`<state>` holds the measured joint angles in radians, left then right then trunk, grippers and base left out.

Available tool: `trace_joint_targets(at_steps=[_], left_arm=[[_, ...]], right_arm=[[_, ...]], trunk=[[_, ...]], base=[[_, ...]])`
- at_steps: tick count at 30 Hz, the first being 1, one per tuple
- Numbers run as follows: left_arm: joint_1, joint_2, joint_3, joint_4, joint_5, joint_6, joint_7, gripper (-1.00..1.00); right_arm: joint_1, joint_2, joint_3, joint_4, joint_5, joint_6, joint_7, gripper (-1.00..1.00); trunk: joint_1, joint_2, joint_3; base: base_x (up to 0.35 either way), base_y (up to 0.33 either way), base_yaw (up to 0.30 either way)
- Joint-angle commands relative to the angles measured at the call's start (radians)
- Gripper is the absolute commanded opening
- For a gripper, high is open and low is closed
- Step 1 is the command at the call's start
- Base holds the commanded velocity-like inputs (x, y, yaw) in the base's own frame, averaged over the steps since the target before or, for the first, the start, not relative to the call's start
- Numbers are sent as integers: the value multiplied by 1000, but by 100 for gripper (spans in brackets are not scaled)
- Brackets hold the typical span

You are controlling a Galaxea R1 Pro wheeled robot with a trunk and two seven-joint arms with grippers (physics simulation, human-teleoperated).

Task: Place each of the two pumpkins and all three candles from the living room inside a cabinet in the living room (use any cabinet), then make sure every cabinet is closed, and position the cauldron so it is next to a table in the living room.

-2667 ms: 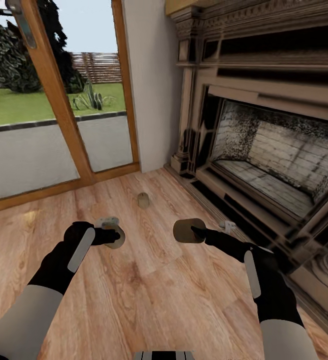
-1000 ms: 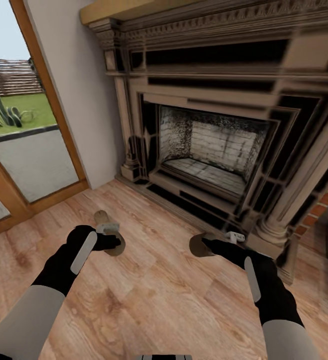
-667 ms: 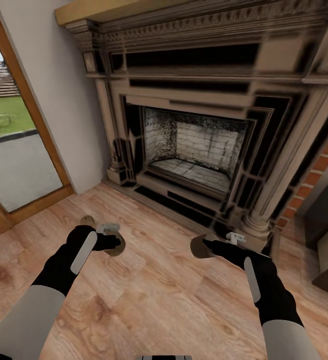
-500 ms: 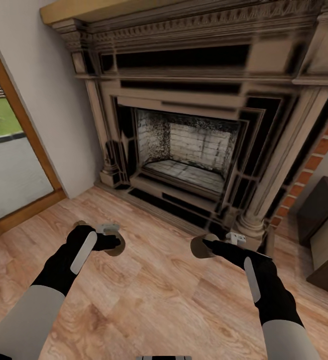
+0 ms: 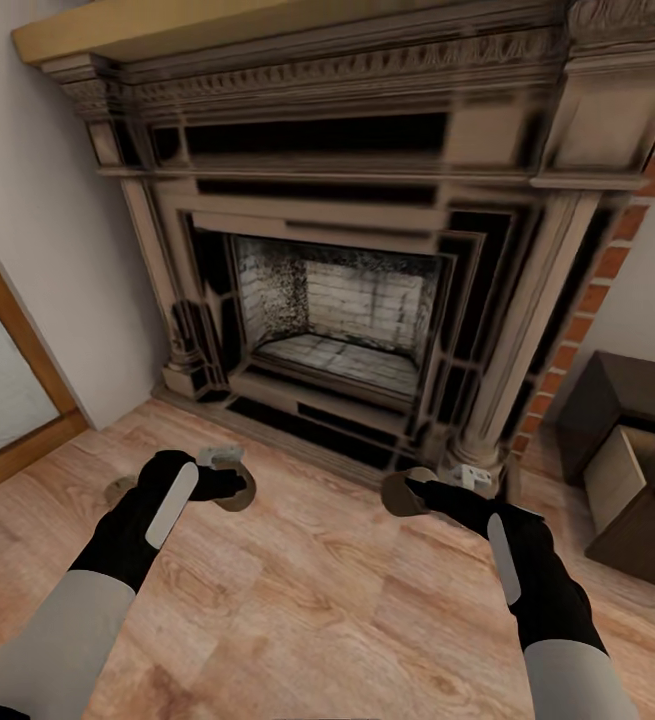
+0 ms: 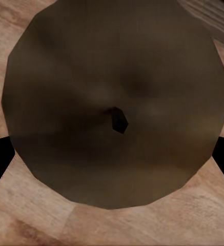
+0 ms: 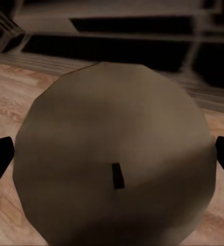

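Each gripper, the left gripper (image 5: 229, 484) and right gripper (image 5: 414, 492), is clamping its fingers on a candle (image 5: 239, 488) (image 5: 399, 493), carrying both above the floor (image 5: 317, 590) toward the cabinet (image 5: 639, 470) whose drawer is standing open beside the fireplace (image 5: 347, 270).

Warm, visibly grained plank wood with a soft sheen runs across the floor (image 5: 307, 590), and over it the fireplace (image 5: 367, 250) shows carved, matt beige stone-like trim with rough, sooty pale brick lining its firebox, red brick edging at its right side and a smooth pale wooden mantel board on top. The candle in the left gripper (image 5: 235, 484) (image 6: 114, 102) and the candle in the right gripper (image 5: 399, 493) (image 7: 114, 169) both look waxy and matt grey-brown, each with a small dark wick stub. At the right, the cabinet (image 5: 637, 440) is dark, smooth, dull-finished wood, its open drawer lined in pale matt beige.
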<state>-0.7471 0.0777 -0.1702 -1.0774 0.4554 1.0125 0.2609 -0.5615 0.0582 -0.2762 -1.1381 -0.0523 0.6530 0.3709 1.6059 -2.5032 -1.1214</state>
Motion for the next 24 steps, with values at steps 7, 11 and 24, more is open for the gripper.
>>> trace_joint_targets(at_steps=[7,11,24], left_arm=[[0,-1,0,2,2,0,0,-100],[0,-1,0,2,2,0,0,-100],[0,-35,1,85,0,0,1,-100]], right_arm=[[0,2,0,1,-1,-3,2,-100],[0,8,0,1,1,-7,3,-100],[0,12,0,3,-3,-4,3,-100]], trunk=[[-3,2,27],[-5,3,43],[-47,78,67]], base=[[0,0,-10],[0,0,0],[0,0,0]])
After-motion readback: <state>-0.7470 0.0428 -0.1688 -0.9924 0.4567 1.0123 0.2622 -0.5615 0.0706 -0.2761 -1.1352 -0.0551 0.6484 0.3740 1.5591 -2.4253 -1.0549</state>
